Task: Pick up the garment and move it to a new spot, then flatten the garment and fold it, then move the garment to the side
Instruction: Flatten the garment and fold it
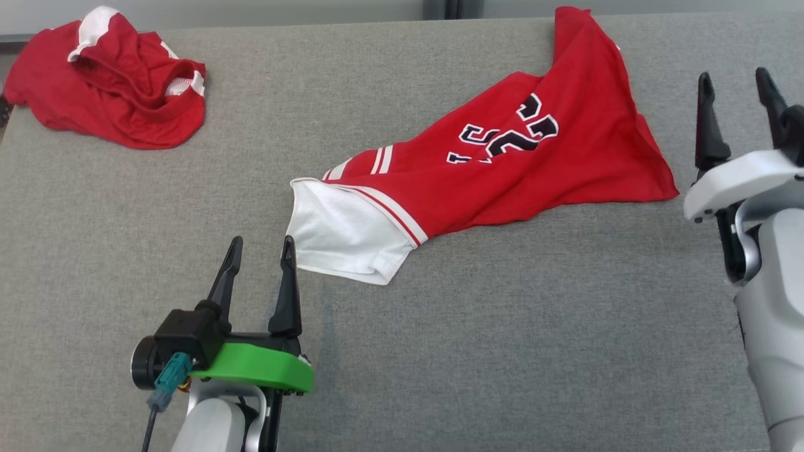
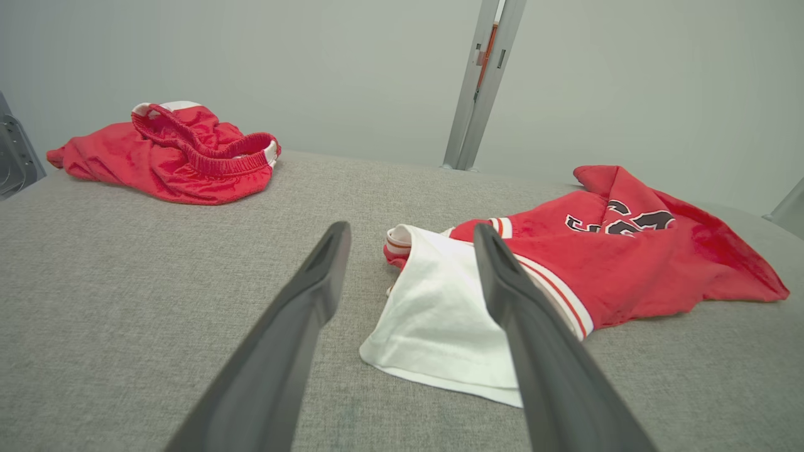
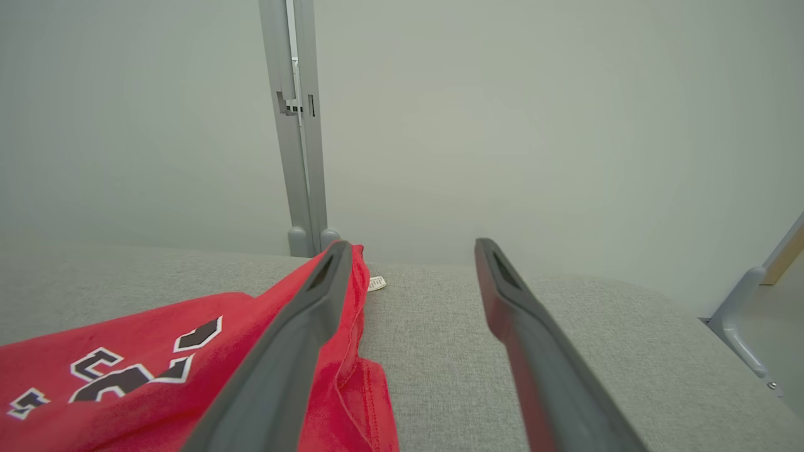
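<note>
The garment (image 1: 502, 169), a red jersey with black-and-white numbers and a white sleeve (image 1: 339, 238), lies rumpled and stretched diagonally across the middle of the grey padded table (image 1: 502, 351). My left gripper (image 1: 262, 242) stands open just left of the white sleeve, holding nothing. In the left wrist view the left gripper (image 2: 411, 229) points at the sleeve (image 2: 433, 314), with the garment (image 2: 628, 263) behind it. My right gripper (image 1: 733, 75) is open and empty, off the garment's right edge. In the right wrist view the right gripper (image 3: 412, 243) is above the table, the garment (image 3: 125, 351) to its left.
A second red garment (image 1: 113, 81) with white trim sits bunched in the far left corner, also in the left wrist view (image 2: 176, 157). A grey post (image 3: 295, 125) rises behind the table's far edge against a pale wall. Bare grey table surface lies along the near side.
</note>
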Tool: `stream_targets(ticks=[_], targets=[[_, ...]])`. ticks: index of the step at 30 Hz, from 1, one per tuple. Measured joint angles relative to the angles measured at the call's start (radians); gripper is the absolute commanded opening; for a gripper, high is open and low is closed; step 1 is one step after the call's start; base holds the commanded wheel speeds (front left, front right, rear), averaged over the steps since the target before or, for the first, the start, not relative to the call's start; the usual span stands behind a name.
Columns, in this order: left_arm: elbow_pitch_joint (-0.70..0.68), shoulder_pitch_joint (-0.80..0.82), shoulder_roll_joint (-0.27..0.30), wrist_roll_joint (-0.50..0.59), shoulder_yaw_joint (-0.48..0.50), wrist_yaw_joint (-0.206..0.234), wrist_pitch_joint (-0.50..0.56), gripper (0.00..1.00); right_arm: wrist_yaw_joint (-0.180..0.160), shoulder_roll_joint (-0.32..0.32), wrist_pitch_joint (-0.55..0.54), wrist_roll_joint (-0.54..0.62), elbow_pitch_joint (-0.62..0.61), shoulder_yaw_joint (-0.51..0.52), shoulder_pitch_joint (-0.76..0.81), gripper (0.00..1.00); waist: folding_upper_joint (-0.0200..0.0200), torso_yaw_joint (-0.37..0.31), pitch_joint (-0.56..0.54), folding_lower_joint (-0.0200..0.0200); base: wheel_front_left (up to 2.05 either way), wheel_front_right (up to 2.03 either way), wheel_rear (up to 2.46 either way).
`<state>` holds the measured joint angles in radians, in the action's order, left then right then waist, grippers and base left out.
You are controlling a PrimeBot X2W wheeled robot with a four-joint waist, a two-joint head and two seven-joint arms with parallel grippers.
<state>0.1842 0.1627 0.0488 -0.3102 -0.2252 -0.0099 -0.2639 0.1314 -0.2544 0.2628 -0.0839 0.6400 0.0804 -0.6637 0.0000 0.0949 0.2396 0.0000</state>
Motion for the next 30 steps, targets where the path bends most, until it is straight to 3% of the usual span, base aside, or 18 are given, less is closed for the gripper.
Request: stream_targets(ticks=[8,16,30], targets=[[0.022,-0.014,0.000,-0.014,0.018,0.001,0.000,1.00,0.000,0.066,0.000,-0.058,-0.186,-0.049,0.221,1.00,0.0000,-0.039,-0.062,0.0001,0.00,0.00,0.00],[0.032,-0.068,0.000,-0.022,0.028,0.010,0.000,1.00,0.000,0.155,0.000,-0.044,-0.330,-0.092,0.409,1.00,0.0000,-0.054,-0.125,0.0000,0.00,0.00,0.00],[0.013,-0.130,0.000,-0.032,0.032,0.027,0.000,1.00,0.000,0.203,0.000,-0.039,-0.398,-0.110,0.539,1.00,0.0000,-0.058,-0.191,0.0000,0.00,0.00,0.00]])
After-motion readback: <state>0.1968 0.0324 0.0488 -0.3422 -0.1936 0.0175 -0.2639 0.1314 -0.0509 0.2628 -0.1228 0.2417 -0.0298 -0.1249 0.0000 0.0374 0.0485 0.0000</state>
